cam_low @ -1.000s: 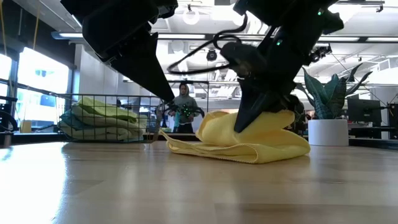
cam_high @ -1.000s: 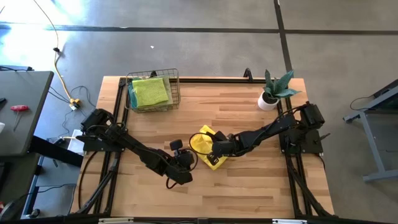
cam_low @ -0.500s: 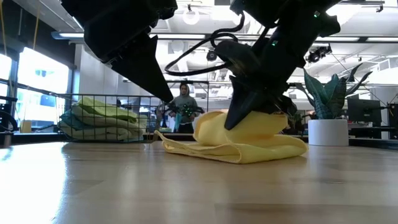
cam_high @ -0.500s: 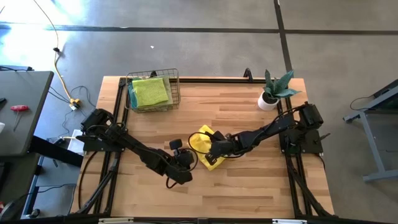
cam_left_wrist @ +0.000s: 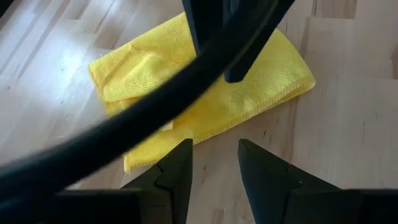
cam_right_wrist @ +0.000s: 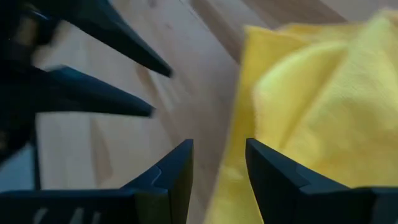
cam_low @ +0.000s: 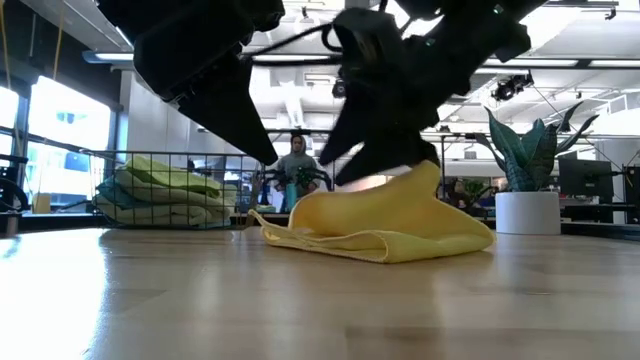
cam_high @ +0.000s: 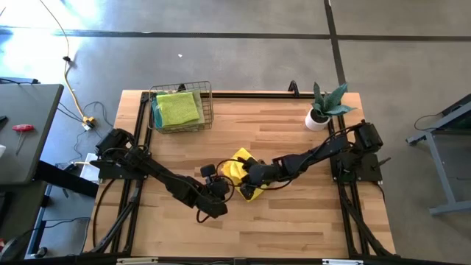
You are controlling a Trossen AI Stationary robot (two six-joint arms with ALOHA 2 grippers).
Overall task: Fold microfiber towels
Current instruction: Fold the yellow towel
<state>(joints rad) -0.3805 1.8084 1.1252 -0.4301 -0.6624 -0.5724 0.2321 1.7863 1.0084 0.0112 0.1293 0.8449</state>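
The yellow towel [cam_high: 243,175] lies half-folded mid-table, its long axis slanting between both arms. The right tool [cam_high: 248,177] hovers over it, fingers spread and empty; the left tool [cam_left_wrist: 214,165], also spread, waits just beside its near edge.

Bare tabletop [cam_high: 294,213] all around; wire basket [cam_high: 182,107] and potted plant [cam_high: 324,107] along the far edge.

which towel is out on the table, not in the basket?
The yellow towel, loosely folded between both end effectors. The green and blue ones sit stacked in the wire basket.
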